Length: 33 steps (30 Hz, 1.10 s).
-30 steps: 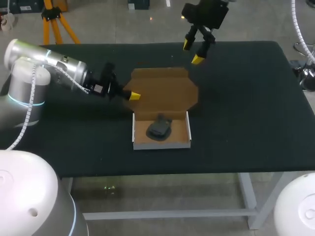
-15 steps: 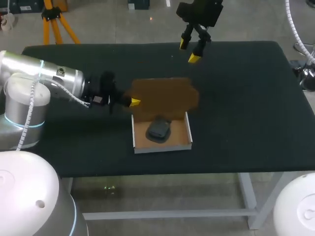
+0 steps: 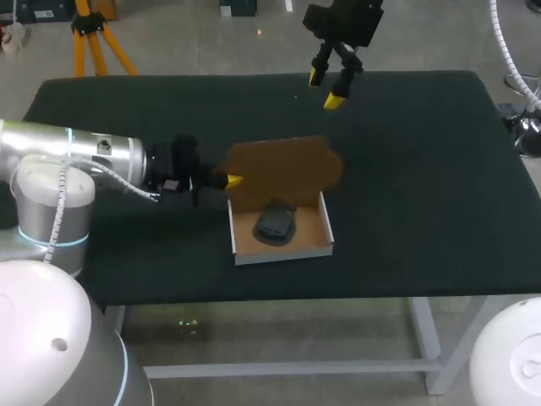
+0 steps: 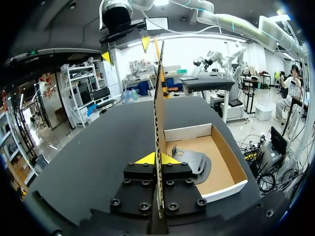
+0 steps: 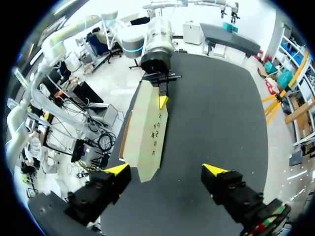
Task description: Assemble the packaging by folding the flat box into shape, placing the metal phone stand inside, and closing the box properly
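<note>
Left end effector point(image 3: 230, 179) swung the lid up

Over the last second I brought the lid point(image 3: 283, 169) from lying open behind the box point(image 3: 286, 253) to standing nearly upright, its edge pinched tight in that end effector; closing looked about half done. The phone stand point(image 3: 274, 222) lay inside the box, just beside and below the pinch. My right end effector point(image 3: 328, 87) hung spread apart above the far side of the surface point(image 3: 423, 169), well clear of the lid.

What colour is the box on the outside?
White; the box shows best in the left wrist view.
</note>
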### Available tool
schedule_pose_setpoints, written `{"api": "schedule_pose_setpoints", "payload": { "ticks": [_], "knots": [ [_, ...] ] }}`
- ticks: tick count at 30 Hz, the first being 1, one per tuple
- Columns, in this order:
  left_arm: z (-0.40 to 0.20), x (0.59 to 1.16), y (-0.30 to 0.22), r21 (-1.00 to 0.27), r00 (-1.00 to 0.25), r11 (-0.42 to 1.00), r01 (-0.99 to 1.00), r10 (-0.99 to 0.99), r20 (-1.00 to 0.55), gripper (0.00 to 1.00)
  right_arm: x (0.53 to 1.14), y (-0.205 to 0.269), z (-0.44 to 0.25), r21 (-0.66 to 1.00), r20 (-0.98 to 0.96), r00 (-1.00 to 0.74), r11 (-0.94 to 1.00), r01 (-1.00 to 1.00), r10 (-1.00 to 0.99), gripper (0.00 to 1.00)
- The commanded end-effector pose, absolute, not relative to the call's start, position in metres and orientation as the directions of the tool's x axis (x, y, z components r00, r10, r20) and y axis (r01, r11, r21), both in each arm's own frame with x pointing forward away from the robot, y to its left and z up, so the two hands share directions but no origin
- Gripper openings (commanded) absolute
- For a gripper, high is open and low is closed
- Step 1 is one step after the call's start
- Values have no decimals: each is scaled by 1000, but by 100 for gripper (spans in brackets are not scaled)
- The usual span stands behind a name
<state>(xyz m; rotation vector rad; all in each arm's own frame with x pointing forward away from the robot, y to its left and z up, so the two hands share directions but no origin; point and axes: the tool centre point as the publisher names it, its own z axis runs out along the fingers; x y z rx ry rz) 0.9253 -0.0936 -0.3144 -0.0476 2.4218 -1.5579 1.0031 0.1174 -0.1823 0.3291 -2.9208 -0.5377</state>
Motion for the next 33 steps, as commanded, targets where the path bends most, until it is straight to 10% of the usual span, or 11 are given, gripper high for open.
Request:
{"api": "schedule_pose_setpoints", "payload": {
  "ticks": [1, 33],
  "knots": [
    [-318, 931, -91, -906, -968, 405, 124, -150, -199, 0, 1004, 117, -181, 367, 116, -963, 911, -187, -245, 100],
    [-315, 933, -91, -907, -976, 392, 156, -80, -203, 0, 1003, 124, -179, 360, 142, -965, 920, -157, -220, 100]
  ]
}}
